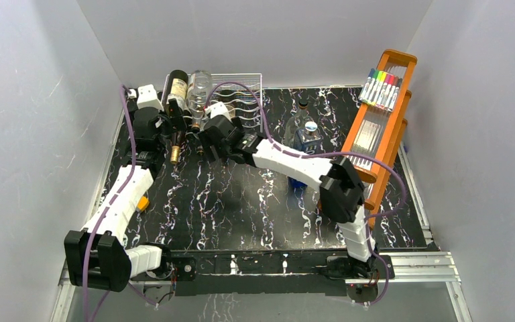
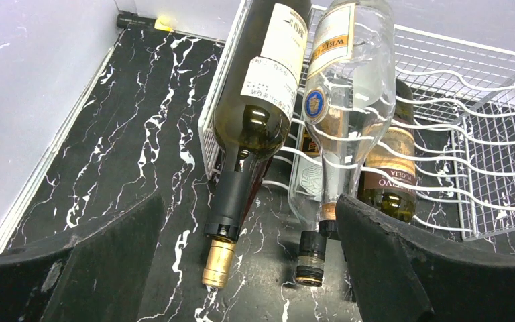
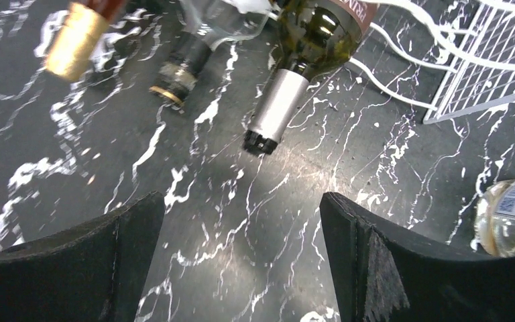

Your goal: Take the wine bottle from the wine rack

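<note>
The left gripper (image 2: 248, 201) is gaping wide, lining up on the gold-capped wine bottle (image 2: 261, 100) lying in the wine rack (image 2: 503, 174) straight ahead, its neck jutting out, easy to grab. The right gripper (image 3: 241, 201) is hovering alongside, equally open.

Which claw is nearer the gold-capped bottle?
Left. The left claw points straight at the gold-capped bottle; the right claw is farther right, facing a silver-capped bottle.

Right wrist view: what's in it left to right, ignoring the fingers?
gold-foil bottle neck → dark-capped neck of the clear glass bottle → dark green bottle with silver foil neck → silver-white wire wine rack → clear labelled bottle at the right edge
</note>
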